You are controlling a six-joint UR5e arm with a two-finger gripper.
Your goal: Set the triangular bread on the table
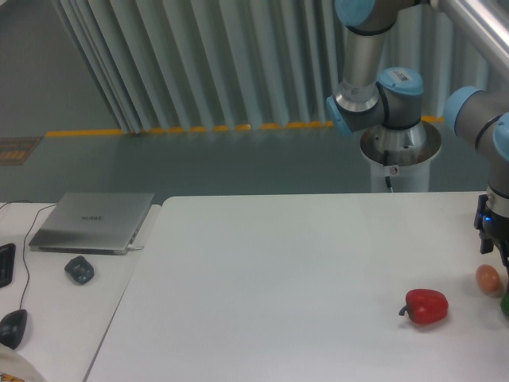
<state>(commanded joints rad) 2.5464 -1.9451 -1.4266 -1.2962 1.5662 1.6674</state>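
white table (278,278) carries a red pepper (425,306) near the gripper (495,253), whose opening cannot be made out.

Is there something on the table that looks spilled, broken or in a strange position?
Nothing looks spilled or damaged. The red pepper lies on its side on the table, and a small brown egg sits near the right edge beside the gripper. The one odd point: no triangular bread is in view.
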